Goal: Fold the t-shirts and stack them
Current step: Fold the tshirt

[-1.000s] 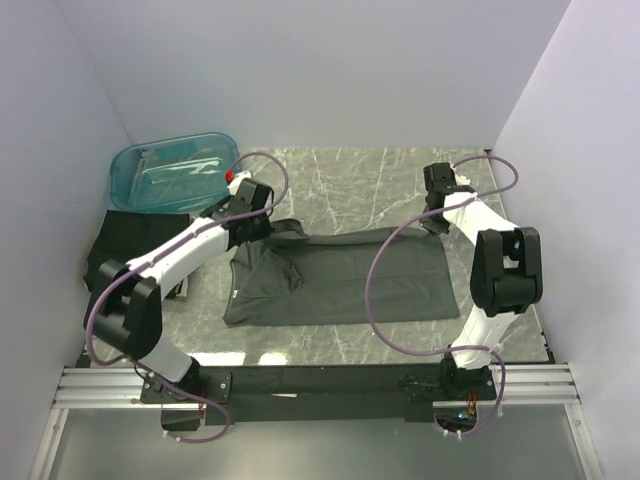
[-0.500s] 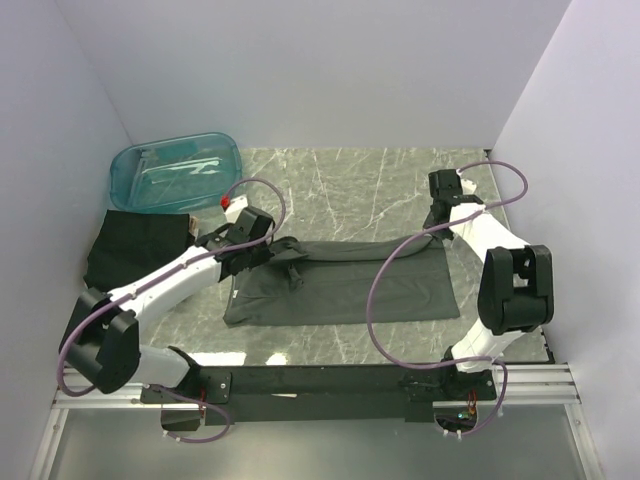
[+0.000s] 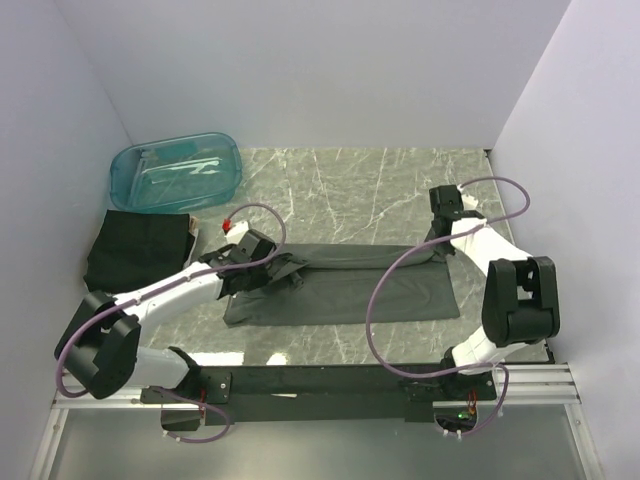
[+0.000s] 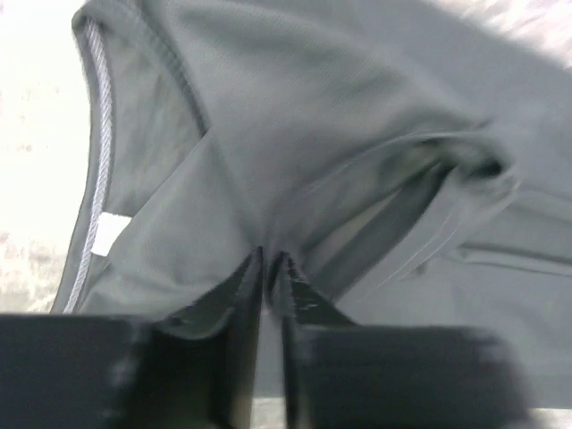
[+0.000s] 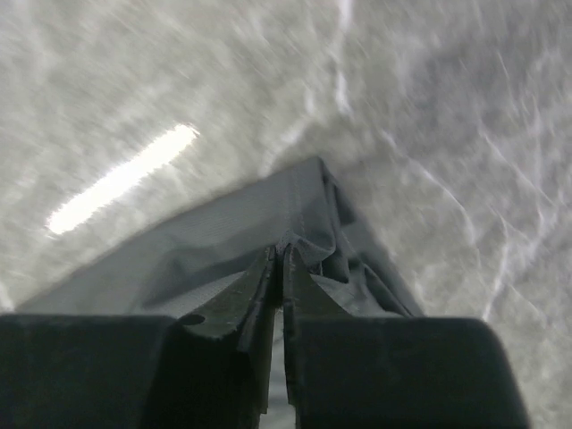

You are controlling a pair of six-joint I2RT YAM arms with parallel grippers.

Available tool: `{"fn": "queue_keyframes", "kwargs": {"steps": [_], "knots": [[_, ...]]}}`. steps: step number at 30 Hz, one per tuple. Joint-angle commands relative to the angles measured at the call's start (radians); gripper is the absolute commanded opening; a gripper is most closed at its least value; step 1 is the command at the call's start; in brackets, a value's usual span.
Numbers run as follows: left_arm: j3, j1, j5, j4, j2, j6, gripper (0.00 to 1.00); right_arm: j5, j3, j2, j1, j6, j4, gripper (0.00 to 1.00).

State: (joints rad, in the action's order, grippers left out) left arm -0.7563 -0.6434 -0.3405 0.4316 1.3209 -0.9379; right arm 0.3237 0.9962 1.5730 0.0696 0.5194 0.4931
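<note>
A dark grey t-shirt (image 3: 340,292) lies spread across the middle of the marble table, its far edge folded over toward the front. My left gripper (image 3: 266,268) is low over the shirt's left end, near the neck. In the left wrist view the left gripper (image 4: 271,259) is shut on a pinch of the t-shirt (image 4: 357,134), beside the white collar label (image 4: 109,234). My right gripper (image 3: 438,246) is at the shirt's right end. Seen from the right wrist, that gripper (image 5: 280,253) is shut on a bunched hem corner of the fabric (image 5: 223,232). A folded dark t-shirt (image 3: 135,250) lies at the left.
A translucent teal tub (image 3: 176,172) stands at the back left, behind the folded shirt. Bare marble table (image 3: 370,190) shows behind the spread shirt. White walls close in the left, back and right sides.
Both grippers have come toward the front, the left one also lower, drawing the shirt's far edge over the near part. The shirt now lies as a narrower band.
</note>
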Motion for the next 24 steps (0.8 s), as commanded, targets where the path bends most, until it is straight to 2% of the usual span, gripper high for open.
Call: {"fn": "queue_keyframes", "kwargs": {"steps": [1, 2, 4, 5, 9, 11, 15, 16, 18, 19, 20, 23, 24], "knots": [[0.031, -0.012, 0.015, 0.038, -0.034, -0.035, 0.2, 0.063, -0.06, -0.085, 0.002, 0.047, -0.007, 0.14], [0.046, -0.018, 0.015, 0.054, -0.048, -0.038, 0.3, 0.074, -0.097, -0.102, 0.002, 0.054, 0.007, 0.28], [0.057, -0.027, 0.018, 0.12, -0.102, -0.056, 0.46, 0.087, -0.135, -0.17, 0.002, 0.08, 0.019, 0.43], [0.064, -0.038, 0.02, 0.143, -0.126, -0.059, 0.65, 0.104, -0.168, -0.198, 0.002, 0.086, 0.034, 0.6], [0.06, -0.045, 0.035, 0.18, -0.241, -0.055, 0.99, 0.114, -0.171, -0.318, 0.002, 0.103, 0.09, 0.71], [0.043, -0.045, 0.029, 0.128, -0.279, -0.033, 1.0, 0.077, -0.157, -0.375, 0.001, 0.088, 0.088, 0.73], [-0.027, -0.03, 0.018, 0.009, -0.221, 0.054, 0.99, -0.165, -0.13, -0.439, 0.002, 0.015, 0.004, 0.8], [-0.066, -0.021, 0.015, -0.01, -0.163, 0.065, 0.99, -0.27, -0.131, -0.445, 0.002, -0.001, -0.014, 0.82], [-0.104, 0.031, 0.066, -0.086, -0.093, 0.105, 0.99, -0.349, -0.128, -0.444, 0.004, -0.007, -0.05, 0.84], [-0.148, 0.05, 0.086, -0.114, -0.009, 0.102, 0.99, -0.398, -0.131, -0.439, 0.006, -0.001, -0.059, 0.84], [-0.181, 0.079, 0.147, -0.132, 0.038, 0.096, 0.99, -0.413, -0.143, -0.439, 0.009, 0.001, -0.077, 0.84], [-0.299, 0.083, 0.193, -0.145, 0.211, 0.125, 0.99, -0.404, -0.154, -0.444, 0.01, -0.004, -0.067, 0.85], [-0.316, 0.082, 0.251, -0.165, 0.243, 0.149, 0.99, -0.39, -0.156, -0.446, 0.012, -0.009, -0.057, 0.85]]}}
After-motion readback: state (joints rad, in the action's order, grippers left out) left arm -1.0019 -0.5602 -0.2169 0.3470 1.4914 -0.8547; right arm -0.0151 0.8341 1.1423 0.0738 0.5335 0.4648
